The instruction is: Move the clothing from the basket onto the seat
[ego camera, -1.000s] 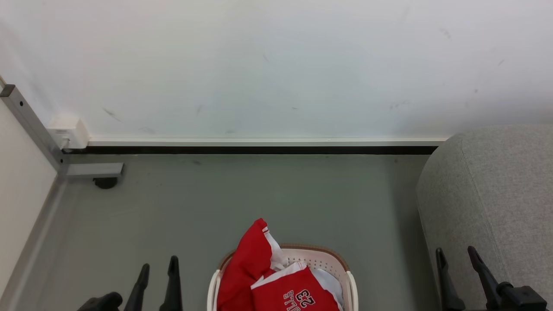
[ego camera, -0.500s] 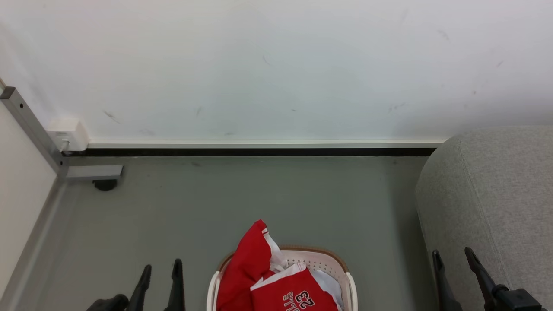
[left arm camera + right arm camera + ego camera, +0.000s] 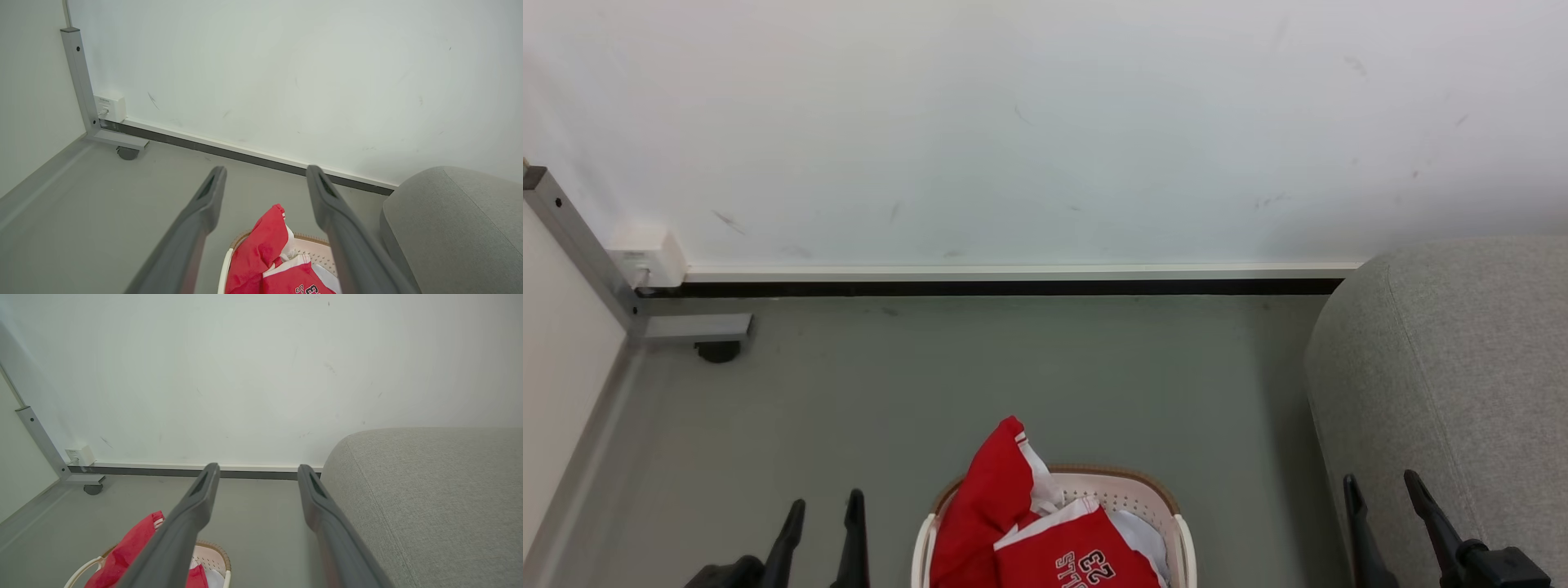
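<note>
Head view: clothing [image 3: 1045, 539] heaped in the basket [image 3: 1131, 482], seat [image 3: 1462, 351] alongside.
Left pincer [image 3: 825, 501] and right pincer [image 3: 1382, 479] spread wide, empty.

Left tool [image 3: 265, 175]: its two dark fingers [image 3: 192, 228] are rising from the bottom edge and standing wide apart; it is hanging in the air to the left of the basket
Clothing [image 3: 261, 253]: red fabric with white trim is bulging out of the basket; one fold is peaking above the rim; lettering is showing at the bottom edge, cut off
Basket [image 3: 316, 249]: cream, perforated, brown-rimmed; it is sitting on the floor near the seat
Seat [image 3: 453, 220]: its light-grey rounded corner is occupying the lower right
Floor [image 3: 102, 196]: grey; it is running back to a dark baseboard [image 3: 245, 153] under a scuffed white wall [image 3: 286, 73]
Left corner: a grey metal post [image 3: 79, 77] is standing upright; a white socket box [image 3: 109, 107] is sitting just beside it; a dark caster [image 3: 127, 152] is resting on the floor
</note>
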You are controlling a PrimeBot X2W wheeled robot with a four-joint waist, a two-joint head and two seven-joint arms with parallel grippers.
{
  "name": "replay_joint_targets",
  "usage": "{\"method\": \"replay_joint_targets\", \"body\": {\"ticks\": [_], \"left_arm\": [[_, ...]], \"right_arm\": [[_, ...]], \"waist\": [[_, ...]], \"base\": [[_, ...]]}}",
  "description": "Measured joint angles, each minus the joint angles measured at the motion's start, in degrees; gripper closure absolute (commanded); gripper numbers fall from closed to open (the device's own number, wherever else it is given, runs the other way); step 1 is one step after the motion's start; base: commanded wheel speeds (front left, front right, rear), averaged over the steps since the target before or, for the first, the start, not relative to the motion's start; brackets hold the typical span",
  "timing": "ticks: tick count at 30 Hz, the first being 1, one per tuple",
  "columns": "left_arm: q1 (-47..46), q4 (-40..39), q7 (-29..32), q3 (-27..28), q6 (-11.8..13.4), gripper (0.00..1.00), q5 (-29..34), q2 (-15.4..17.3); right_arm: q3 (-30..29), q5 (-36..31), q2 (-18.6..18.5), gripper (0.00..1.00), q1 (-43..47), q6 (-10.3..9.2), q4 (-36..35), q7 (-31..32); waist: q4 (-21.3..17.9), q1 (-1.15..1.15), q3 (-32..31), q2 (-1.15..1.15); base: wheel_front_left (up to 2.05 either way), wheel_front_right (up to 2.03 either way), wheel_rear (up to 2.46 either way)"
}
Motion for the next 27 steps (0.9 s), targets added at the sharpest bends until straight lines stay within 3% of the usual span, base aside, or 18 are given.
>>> {"method": "replay_joint_targets", "body": {"ticks": [17, 27], "left_arm": [[0.4, -0.9, 0.0, 0.6, -0.1, 0.00, 1.3, 0.0], [-3.3, -0.6, 0.0, 0.5, -1.4, 0.00, 3.0, 0.0]], "right_arm": [[1.1, 1.0, 0.0, 0.00, -0.2, 0.00, 0.0, 0.0], [1.8, 1.5, 0.0, 0.00, -3.5, 0.00, -2.6, 0.0]], "waist": [[-1.2, 0.00, 0.8, 0.00], [-3.9, 0.00, 6.1, 0.00]], "base": [[0.00, 0.00, 0.00], [0.00, 0.00, 0.00]]}}
